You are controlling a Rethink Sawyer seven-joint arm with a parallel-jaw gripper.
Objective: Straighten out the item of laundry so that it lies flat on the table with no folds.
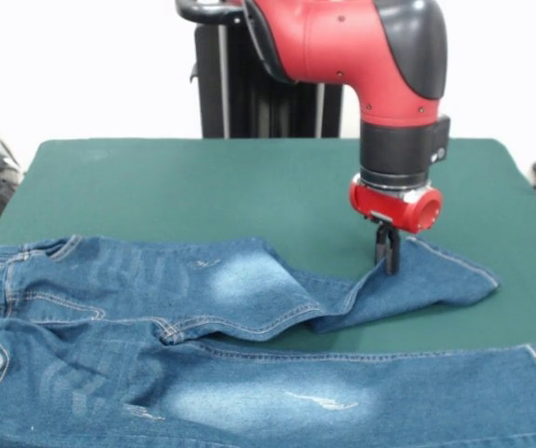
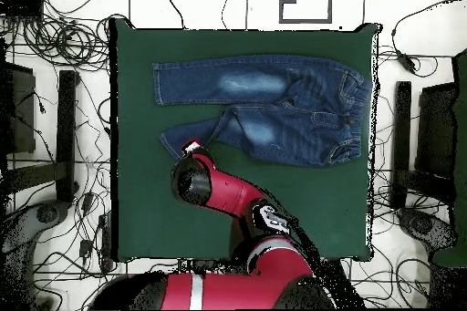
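Note:
The blue denim jeans (image 1: 203,317) lie on the green table (image 1: 203,177), waist at the left of the front view. The near leg (image 1: 361,392) lies straight along the front edge. The far leg (image 1: 427,280) bends at the knee, and its lower part is folded and twisted to the right. My gripper (image 1: 387,266) stands upright on that folded leg, shut on its edge, and the fabric rises to a small peak at the fingers. In the overhead view the jeans (image 2: 274,107) lie in the table's far half (image 2: 328,207), and the arm's wrist hides most of the gripper (image 2: 192,149).
The robot's black pedestal (image 1: 249,93) stands behind the table's far edge. In the overhead view, cables (image 2: 64,43) and dark equipment (image 2: 438,134) lie on the floor on both sides of the table. The red arm (image 2: 228,198) reaches over the table's near half.

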